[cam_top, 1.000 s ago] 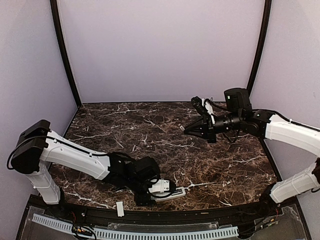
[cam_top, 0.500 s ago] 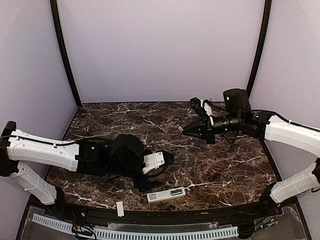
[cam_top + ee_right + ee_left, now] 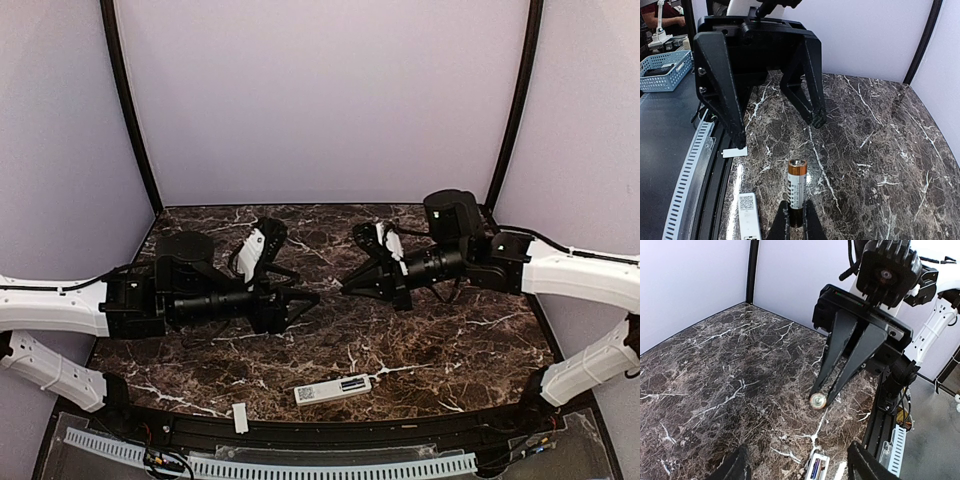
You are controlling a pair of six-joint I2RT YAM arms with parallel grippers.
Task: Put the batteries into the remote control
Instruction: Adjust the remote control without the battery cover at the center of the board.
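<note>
Your right gripper (image 3: 819,395) is clamped on one battery (image 3: 796,189). In the right wrist view it stands upright between the fingertips, copper-and-black, held by its lower end. From the left wrist view you see only its round end face at the tip of the closed jaws. Your left gripper (image 3: 303,303) is spread wide with nothing in it. The two grippers face each other tip to tip above the middle of the marble table (image 3: 450,340), close but not touching, both clear of the surface. The remote control (image 3: 333,389) lies flat at lower centre of the top view, near the front edge, long axis running left-right, below the gap between the grippers and apart from both. In the left wrist view its end shows at the bottom edge between your own fingers (image 3: 737,467), with a recess holding something dark; I can't tell what. A short white strip (image 3: 240,417) sits on the dark front rim, left of the remote and well apart from it. A perforated white rail (image 3: 300,465) runs along the bottom of the frame. A blue basket (image 3: 664,70) sits off the table at the upper left of the right wrist view. In that same view the left gripper's black body fills the upper middle and hides the table behind it.
</note>
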